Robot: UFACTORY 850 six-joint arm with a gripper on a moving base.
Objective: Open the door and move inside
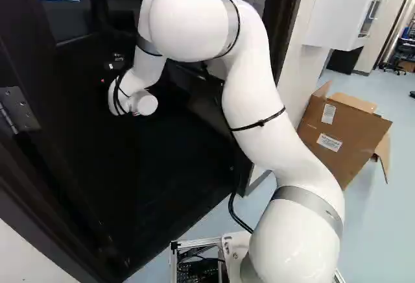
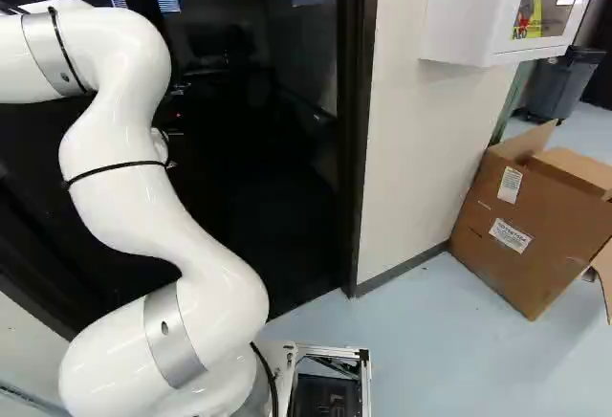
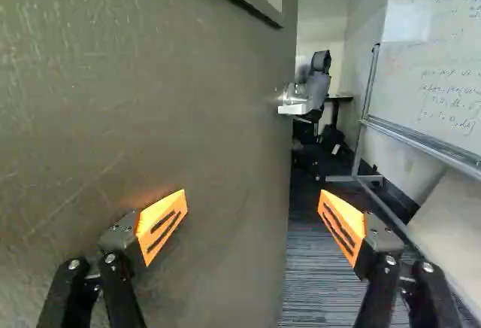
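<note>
At the left of the left base view there is a metal hinge [image 1: 16, 109], fixed on the dark part of the doorway. Right of it, the white arm [image 1: 259, 95] rises from its lowest joint and bends over toward the left, so its far end is before the dark opening. Next comes the dark door frame [image 2: 356, 149], and then the pale wall [image 2: 406, 159]. On this wall hangs a white wall cabinet [image 2: 459, 15], which has a glass front. Below it and further right, an opened cardboard box [image 2: 535, 226] leans, tilted, on the pale blue floor [image 2: 430, 360]. Behind the cabinet, in the right base view, a dark grey bin [image 2: 564, 82] is standing.

In the wrist view, the grey-brown door [image 3: 203, 102] stands open, with its free edge between the two fingers of the end effector [image 3: 254, 200]. The end effector is released: its orange pads are wide apart and grasp nothing. One finger is before the face of the door, the other is beyond the edge, on the side of the opening. The lever handle [image 3: 294, 107] is ahead of the fingers, near this edge. Past the door one sees striped carpet [image 3: 319, 275] and a whiteboard [image 3: 436, 65] in a metal frame.
</note>
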